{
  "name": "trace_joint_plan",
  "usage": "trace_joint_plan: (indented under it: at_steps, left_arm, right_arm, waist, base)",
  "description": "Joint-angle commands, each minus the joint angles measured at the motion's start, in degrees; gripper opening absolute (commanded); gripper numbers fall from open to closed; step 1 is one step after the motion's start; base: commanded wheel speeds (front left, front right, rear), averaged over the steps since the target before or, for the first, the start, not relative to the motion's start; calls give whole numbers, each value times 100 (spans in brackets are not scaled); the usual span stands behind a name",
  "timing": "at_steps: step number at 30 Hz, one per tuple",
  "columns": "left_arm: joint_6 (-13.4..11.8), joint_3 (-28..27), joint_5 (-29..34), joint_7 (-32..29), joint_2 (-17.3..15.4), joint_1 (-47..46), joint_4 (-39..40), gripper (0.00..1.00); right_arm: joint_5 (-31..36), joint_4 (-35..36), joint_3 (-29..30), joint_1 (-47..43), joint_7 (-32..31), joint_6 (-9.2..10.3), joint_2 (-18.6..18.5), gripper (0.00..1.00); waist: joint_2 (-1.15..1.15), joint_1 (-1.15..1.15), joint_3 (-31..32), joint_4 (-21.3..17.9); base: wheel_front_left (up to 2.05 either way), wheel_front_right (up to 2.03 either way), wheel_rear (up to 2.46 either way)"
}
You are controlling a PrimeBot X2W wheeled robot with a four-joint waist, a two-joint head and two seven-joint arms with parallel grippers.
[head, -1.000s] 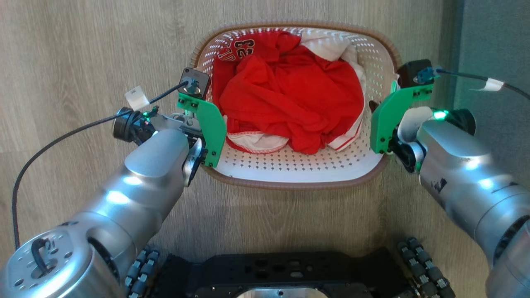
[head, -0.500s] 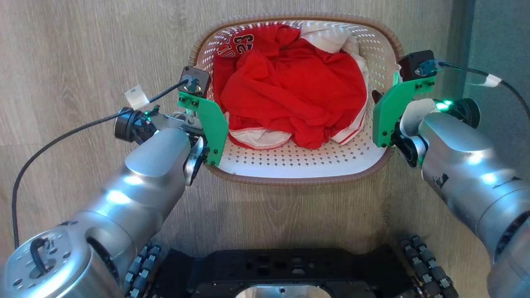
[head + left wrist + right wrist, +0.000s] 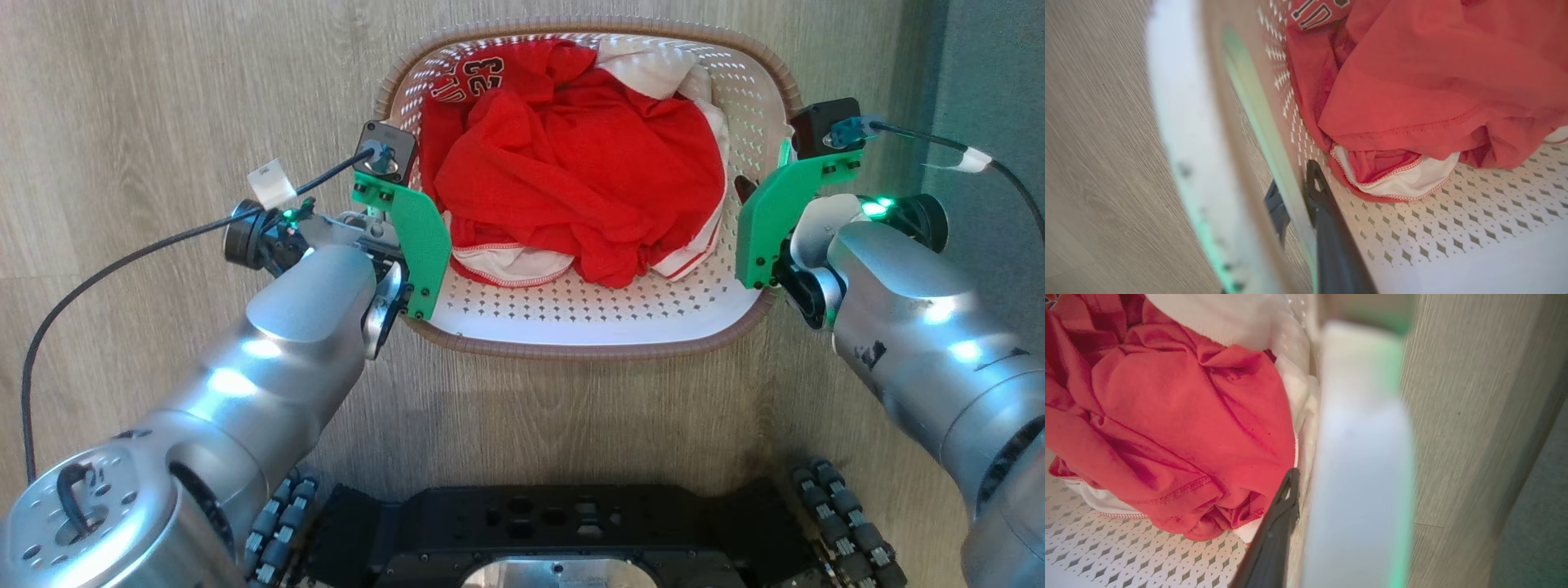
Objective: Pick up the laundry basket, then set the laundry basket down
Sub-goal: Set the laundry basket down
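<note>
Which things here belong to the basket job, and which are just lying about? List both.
Part of the job:
- laundry basket
- red and white clothes inside it
- left end effector, one finger on each side of the basket's wall
- right end effector, at the opposite wall

Just there:
- wooden floor
- grey-green strip along the right edge
- robot base

The floor is pale grey-brown wood-grain planking, bordered on the right by a dull grey-green surface. The robot's black wheeled base stands on the planks at the near edge. Beyond it is the white perforated plastic laundry basket with a brown woven-look rim; whether it rests on the planks or hangs above them cannot be told.
</note>
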State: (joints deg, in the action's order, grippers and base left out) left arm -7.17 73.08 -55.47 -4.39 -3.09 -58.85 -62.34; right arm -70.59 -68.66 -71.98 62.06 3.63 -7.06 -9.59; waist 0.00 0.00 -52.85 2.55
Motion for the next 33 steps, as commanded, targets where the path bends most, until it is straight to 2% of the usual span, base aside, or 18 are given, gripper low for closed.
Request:
trace_joint_plan:
  at_steps: [1, 4, 5, 6, 7, 8, 22, 28, 33]
  left_arm:
    - [-27, 27, 135, 26, 22, -27, 120, 0]
    - [-78, 27, 172, 7, 22, -27, 107, 0]
    - [-110, 27, 180, 12, 22, -29, 105, 23]
    - [-136, 27, 182, 10, 22, -27, 106, 45]
    - [-151, 27, 191, -4, 22, -22, 109, 96]
    - [-148, 27, 213, -54, 22, -12, 109, 100]
    - [-266, 28, 249, -154, 22, 91, 111, 100]
    - [-264, 28, 211, -138, 22, 241, 75, 100]
    - [-228, 28, 188, -51, 22, 453, 33, 100]
  right_arm:
    - [80, 130, -127, -221, 88, -43, 108, 0]
    - [33, 83, -116, -220, 154, -43, 92, 0]
    - [41, 44, -116, -210, 200, -43, 85, 44]
    - [61, 6, -117, -204, 246, -43, 80, 100]
    - [67, -24, -118, -207, 270, -43, 77, 100]
    - [67, -46, -118, -212, 286, -43, 78, 100]
    - [62, -188, -123, -271, 365, -43, 86, 100]
    - [-30, -228, -120, -377, 315, -43, 134, 100]
    - [-140, -304, -97, -615, 238, -43, 183, 100]
  waist:
    - [0, 0, -5, 4]
    - [0, 0, -9, 18]
    - [0, 0, -10, 25]
    - [0, 0, -10, 34]
    - [0, 0, -8, 43]
    - [0, 0, -4, 51]
    - [0, 0, 122, 111]
    - [0, 0, 411, 103]
    - [0, 0, 897, 62]
  base:
    - [0, 0, 0]
    - [0, 0, 0]
    - [0, 0, 0]
    - [0, 0, 0]
    - [0, 0, 0]
    - [0, 0, 0]
    - [0, 0, 0]
    - [0, 0, 0]
    - [0, 0, 0]
